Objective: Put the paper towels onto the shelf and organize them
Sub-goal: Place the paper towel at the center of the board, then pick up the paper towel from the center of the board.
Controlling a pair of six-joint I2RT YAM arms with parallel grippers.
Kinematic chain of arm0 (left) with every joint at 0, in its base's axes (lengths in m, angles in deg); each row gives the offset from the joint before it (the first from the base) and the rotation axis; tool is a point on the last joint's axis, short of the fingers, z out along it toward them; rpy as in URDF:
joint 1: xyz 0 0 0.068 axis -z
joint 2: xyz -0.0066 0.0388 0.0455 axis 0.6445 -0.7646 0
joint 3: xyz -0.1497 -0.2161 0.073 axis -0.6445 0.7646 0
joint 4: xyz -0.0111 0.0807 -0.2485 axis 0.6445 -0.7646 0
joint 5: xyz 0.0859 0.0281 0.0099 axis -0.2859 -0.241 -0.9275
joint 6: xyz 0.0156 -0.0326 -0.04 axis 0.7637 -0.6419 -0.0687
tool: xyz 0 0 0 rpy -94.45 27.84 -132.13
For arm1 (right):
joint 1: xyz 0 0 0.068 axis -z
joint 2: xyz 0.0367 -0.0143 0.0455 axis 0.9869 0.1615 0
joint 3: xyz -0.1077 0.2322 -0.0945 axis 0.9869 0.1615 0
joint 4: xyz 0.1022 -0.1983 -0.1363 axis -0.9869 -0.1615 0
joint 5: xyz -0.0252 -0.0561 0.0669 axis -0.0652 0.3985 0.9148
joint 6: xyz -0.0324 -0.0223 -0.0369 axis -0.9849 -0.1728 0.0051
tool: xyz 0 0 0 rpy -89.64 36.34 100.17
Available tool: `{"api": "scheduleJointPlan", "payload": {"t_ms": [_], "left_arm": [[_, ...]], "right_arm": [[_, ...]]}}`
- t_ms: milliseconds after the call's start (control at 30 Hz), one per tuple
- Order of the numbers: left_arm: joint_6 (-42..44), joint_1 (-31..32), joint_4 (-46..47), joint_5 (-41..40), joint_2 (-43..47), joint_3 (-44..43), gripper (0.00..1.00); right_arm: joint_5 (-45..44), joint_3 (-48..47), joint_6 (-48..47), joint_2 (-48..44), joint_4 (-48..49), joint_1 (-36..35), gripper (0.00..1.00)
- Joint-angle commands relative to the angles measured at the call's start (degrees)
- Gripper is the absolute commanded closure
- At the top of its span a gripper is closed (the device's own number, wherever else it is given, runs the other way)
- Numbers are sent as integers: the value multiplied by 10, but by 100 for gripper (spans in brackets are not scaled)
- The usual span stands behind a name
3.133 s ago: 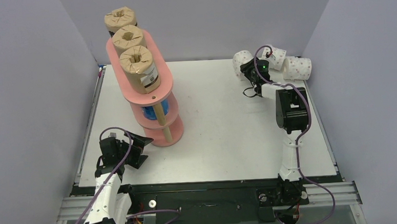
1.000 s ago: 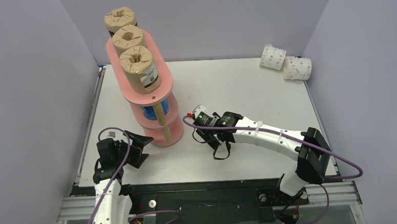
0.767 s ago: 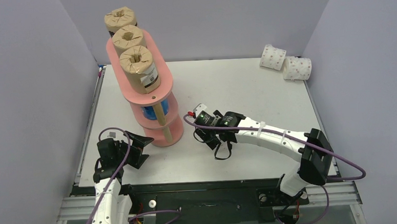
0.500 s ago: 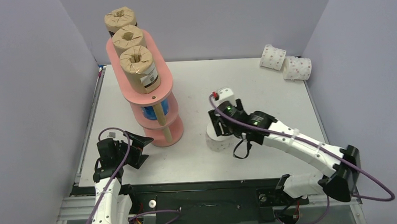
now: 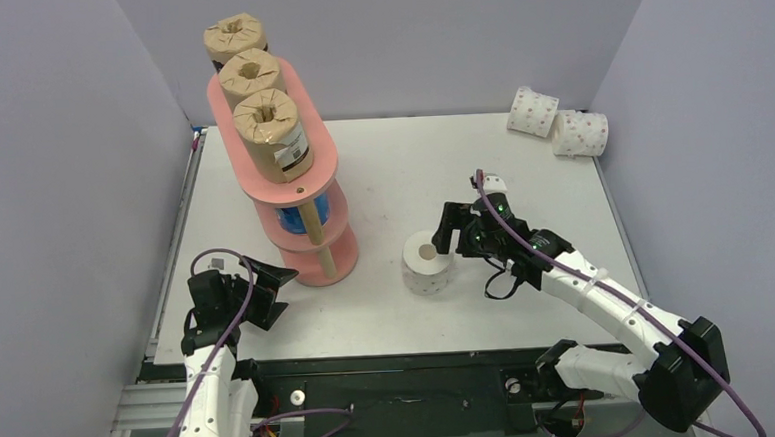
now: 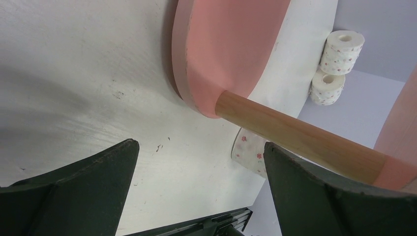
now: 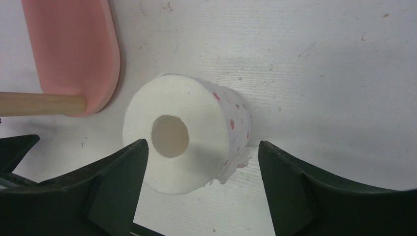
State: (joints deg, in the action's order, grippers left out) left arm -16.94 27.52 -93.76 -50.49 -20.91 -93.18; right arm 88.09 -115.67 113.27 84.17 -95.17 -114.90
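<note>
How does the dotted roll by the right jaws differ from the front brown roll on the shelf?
The dotted roll is white with pink dots; the front brown roll is brown with a black-printed label. The dotted roll stands on the table beside the shelf; the brown roll sits on its top board. Both stand upright, core hole up.

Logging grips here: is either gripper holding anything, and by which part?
Nothing is held. The right gripper is open, clear of the dotted roll on both sides; the left gripper is open and empty.
</note>
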Motion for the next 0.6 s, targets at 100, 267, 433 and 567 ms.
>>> {"api": "scheduleJointPlan", "payload": {"t_ms": [100, 267, 433, 567], "left_arm": [[16, -6, 2, -10, 0, -2, 0], [21, -6, -5, -17, 2, 2, 0], [22, -6, -8, -20, 4, 6, 0], [20, -6, -3, -23, 3, 9, 0]], "right_arm": [[55, 21, 12, 23, 78, 1, 24], [40, 24, 4, 40, 77, 1, 27], [26, 27, -7, 51, 78, -3, 30], [16, 22, -12, 65, 75, -10, 33]]}}
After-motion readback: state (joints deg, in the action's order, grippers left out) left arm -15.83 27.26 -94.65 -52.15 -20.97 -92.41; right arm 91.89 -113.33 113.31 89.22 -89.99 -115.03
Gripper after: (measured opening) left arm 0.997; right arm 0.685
